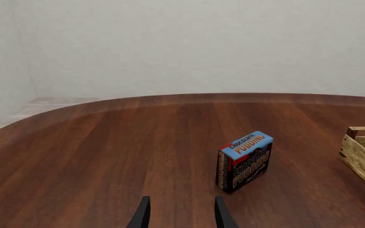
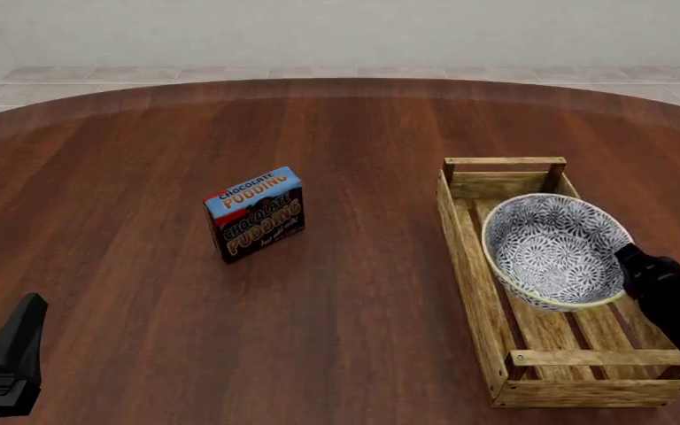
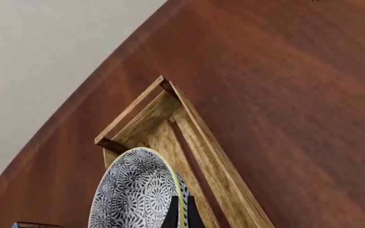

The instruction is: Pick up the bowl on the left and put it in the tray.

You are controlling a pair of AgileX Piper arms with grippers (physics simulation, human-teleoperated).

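1. A round, deep ceramic bowl [image 2: 556, 251], white with a dense dark blue-grey floral pattern and a pale yellowish rim, sits tilted in the tray [image 2: 473, 266], toward its far end.
2. The tray is a long rectangular crate of light, grained wood with a slatted floor, low sides and raised end rails, standing right of centre on the surface.
3. The surface [image 2: 139, 221] is a smooth, rounded top of reddish-brown wood grain.
4. The right gripper [image 3: 181, 214], matte black, has its fingers pinching the bowl's near rim.
5. A small upright box [image 2: 255, 213] stands left of the tray, well apart; its blue-topped lid and dark front read "CHOCOLATE PUDDING".
6. The left gripper [image 1: 182, 216] hangs low at the near left, well apart from the box, its thin black fingers spread with nothing between.
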